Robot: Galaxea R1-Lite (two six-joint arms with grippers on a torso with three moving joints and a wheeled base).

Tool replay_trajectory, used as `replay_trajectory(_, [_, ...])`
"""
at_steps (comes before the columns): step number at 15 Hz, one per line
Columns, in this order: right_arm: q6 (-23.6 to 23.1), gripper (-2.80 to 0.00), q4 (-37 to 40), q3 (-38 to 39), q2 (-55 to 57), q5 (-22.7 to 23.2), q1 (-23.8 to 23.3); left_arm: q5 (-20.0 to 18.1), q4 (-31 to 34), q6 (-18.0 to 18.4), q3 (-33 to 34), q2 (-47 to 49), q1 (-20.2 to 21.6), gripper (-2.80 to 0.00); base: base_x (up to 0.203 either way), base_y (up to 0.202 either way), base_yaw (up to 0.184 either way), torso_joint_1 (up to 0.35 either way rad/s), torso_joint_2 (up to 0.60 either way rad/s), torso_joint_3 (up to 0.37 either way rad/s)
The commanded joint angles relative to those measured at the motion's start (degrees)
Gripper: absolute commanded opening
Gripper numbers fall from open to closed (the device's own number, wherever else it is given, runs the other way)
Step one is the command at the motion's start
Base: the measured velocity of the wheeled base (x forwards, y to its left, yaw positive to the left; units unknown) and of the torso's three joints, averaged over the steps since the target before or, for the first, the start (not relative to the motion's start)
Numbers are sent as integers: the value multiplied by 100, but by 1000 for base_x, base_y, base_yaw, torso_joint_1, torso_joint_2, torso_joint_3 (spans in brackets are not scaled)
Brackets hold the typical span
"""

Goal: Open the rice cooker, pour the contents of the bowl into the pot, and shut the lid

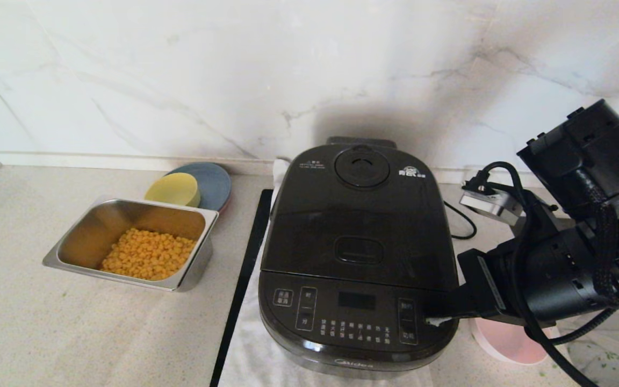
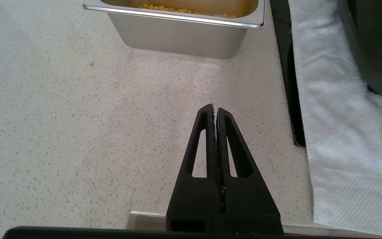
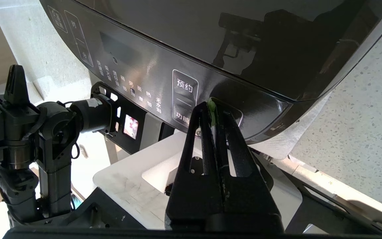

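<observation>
The large glossy black rice cooker (image 1: pixel 358 258) stands on a white cloth (image 2: pixel 337 132) near the back edge of the speckled pale worktop (image 1: pixel 46 322), its black hinged lid (image 1: pixel 358 215) down. The right gripper (image 3: pixel 215 106), fingers pressed together with a green scrap between the tips, touches the cooker's front right corner, above the small pale pink-white bowl (image 1: pixel 505 341). The left gripper (image 2: pixel 215 109), also closed and empty, hovers over the worktop near its front edge, just before the rectangular steel tray (image 1: pixel 127 242) of yellow corn kernels (image 1: pixel 148 260).
</observation>
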Motion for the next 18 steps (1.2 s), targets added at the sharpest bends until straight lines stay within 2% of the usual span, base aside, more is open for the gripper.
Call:
replay_trajectory(1, [21, -280, 29, 17, 17, 6, 2, -3, 1, 3, 0, 0, 2, -280, 0, 0, 0, 0, 0, 0])
replay_trajectory(18, [39, -280, -358, 220, -37, 6, -59, -3, 1, 3, 0, 5, 2, -280, 0, 0, 0, 0, 0, 0])
